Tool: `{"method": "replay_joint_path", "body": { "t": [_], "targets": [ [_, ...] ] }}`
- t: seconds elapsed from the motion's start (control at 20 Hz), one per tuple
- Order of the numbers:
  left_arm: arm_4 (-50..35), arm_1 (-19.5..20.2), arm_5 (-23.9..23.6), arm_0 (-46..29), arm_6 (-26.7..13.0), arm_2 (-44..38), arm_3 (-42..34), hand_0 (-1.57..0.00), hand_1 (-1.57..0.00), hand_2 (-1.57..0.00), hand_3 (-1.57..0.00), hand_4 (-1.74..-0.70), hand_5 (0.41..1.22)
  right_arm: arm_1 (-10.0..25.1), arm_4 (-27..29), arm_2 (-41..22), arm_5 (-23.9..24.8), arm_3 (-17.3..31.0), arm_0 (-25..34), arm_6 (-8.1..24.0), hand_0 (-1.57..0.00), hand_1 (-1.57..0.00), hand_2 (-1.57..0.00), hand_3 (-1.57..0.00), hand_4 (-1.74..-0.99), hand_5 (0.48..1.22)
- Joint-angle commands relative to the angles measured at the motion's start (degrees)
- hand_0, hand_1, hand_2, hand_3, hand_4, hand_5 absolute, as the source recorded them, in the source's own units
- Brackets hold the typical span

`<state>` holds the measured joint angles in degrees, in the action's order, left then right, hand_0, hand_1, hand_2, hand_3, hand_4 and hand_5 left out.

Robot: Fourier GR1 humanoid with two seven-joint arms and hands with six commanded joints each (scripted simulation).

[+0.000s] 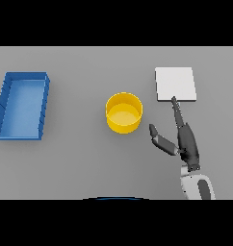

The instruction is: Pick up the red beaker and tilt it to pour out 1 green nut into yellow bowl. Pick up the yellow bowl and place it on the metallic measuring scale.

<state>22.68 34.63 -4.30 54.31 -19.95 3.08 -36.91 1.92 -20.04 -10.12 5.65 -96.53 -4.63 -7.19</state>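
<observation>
Near the middle of the grey table (80,163) stands the yellow bowl (123,113), upright, a short round cup with a thick rim; I cannot make out any green nut inside it, only a yellow bottom. To its right, closer to the far right part of the table, lies the metallic measuring scale (175,84), a flat pale square plate, apart from the bowl. No red beaker shows anywhere on the table, but I judge the pouring step is the one in hand now; the step looks to be the first one, before taking the bowl to the scale. The right hand (185,139) comes in from the lower right, with its fingers straight and its thumb spread out toward the bowl; it holds nothing. Its fingertips reach the near edge of the scale, while the thumb points left and is near the bowl but not touching it. The next move, I think, calls for the left hand to bring in the red beaker and pour into the bowl, while the right hand stays about where it is. At the left edge of the table sits a blue tray (4,103), long and empty as far as I see. The left hand does not show.
</observation>
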Motion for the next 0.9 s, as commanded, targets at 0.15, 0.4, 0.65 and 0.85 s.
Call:
{"method": "replay_joint_path", "body": {
  "t": [0.15,0.4,0.65,0.85],
  "targets": [
    [-3.7,-0.9,-2.7,-10.7,-7.8,-0.8,-13.5,-1.57,-1.57,-1.57,-1.45,-1.74,1.221,0.4,0.6,0.2,-0.7,-0.2,0.3,0.3,0.0,0.0,0.0,0.0,-1.026,0.648],
    [-6.1,-3.6,-7.4,-19.1,-9.9,-1.4,-22.5,-1.57,-1.57,-1.57,-1.48,-1.74,1.221,-0.1,1.5,0.1,-1.2,1.1,-0.9,-1.9,0.0,0.0,0.0,0.0,-1.014,0.648],
    [-7.6,-6.3,-9.8,-24.4,-11.2,-1.6,-26.9,-1.57,-1.57,-1.57,-1.54,-1.74,1.151,0.2,1.9,0.2,-1.5,0.1,-1.2,-2.8,0.0,0.0,0.0,0.0,-1.012,0.65],
    [-6.3,-5.5,-9.7,-27.9,-11.5,-0.7,-30.2,-1.57,-1.57,-1.57,-1.56,-1.71,0.991,0.4,1.6,0.3,-1.1,0.4,-1.4,-2.3,0.0,0.0,0.0,0.0,-1.017,0.638]
  ]
}}
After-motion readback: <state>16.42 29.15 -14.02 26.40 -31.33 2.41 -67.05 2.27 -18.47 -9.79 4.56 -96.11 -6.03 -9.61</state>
